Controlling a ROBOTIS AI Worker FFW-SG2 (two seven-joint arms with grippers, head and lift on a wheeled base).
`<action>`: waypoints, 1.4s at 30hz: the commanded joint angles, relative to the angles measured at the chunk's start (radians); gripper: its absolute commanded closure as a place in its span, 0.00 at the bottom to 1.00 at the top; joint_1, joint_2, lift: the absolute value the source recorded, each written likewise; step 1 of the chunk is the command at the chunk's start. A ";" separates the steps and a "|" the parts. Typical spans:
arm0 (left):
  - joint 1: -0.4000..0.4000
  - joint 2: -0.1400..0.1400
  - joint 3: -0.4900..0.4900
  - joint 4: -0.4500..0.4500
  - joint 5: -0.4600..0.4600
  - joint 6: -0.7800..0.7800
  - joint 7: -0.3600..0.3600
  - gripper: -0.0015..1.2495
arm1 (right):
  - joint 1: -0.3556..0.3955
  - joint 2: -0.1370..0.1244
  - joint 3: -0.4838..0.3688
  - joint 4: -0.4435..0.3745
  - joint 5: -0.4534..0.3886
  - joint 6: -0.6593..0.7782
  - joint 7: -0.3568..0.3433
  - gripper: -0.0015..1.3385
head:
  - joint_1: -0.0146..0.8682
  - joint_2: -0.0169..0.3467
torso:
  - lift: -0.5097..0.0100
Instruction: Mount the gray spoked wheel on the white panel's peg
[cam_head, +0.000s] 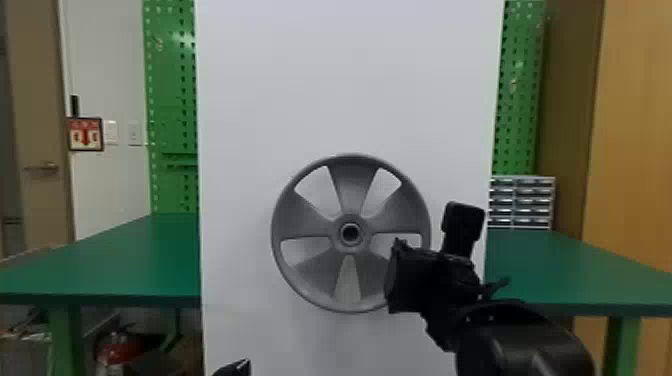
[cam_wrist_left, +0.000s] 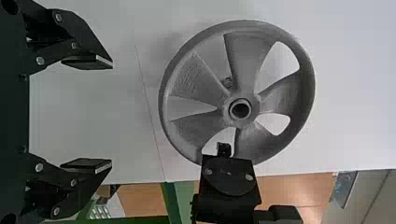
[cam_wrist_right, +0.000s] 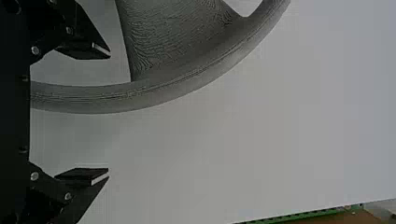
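1. The gray spoked wheel (cam_head: 351, 180) stands upright at the white panel (cam_head: 350, 75), midway between its side edges; seating is unclear.
2. Right gripper (cam_wrist_right: 109, 113): fingers apart astride the rim (cam_wrist_right: 154, 88). Left gripper (cam_wrist_left: 112, 113): fingers apart, off the wheel.
3. Best square the hub (cam_head: 337, 233) to the peg, then press evenly, close in.
4. Matte, finely ridged gray; five flared spokes; smooth panel.

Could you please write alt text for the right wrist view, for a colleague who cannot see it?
The open right gripper straddles the rim of the gray spoked wheel, with space between the rim and each fingertip. Behind the wheel is the white panel, and a strip of green pegboard shows past its edge.
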 joint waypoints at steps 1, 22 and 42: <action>0.000 0.000 0.000 0.000 0.000 0.000 0.000 0.40 | -0.001 0.000 -0.002 0.001 -0.001 0.000 0.000 0.00 | 0.16 0.03 | 0.21; 0.003 0.000 0.000 0.000 0.000 0.000 0.000 0.40 | 0.006 -0.001 0.001 -0.006 -0.007 -0.002 0.000 0.00 | 0.16 0.03 | 0.21; 0.004 -0.001 0.005 0.000 0.008 0.000 0.000 0.40 | 0.211 -0.024 0.056 -0.212 0.018 -0.051 0.077 0.00 | 0.16 0.03 | 0.21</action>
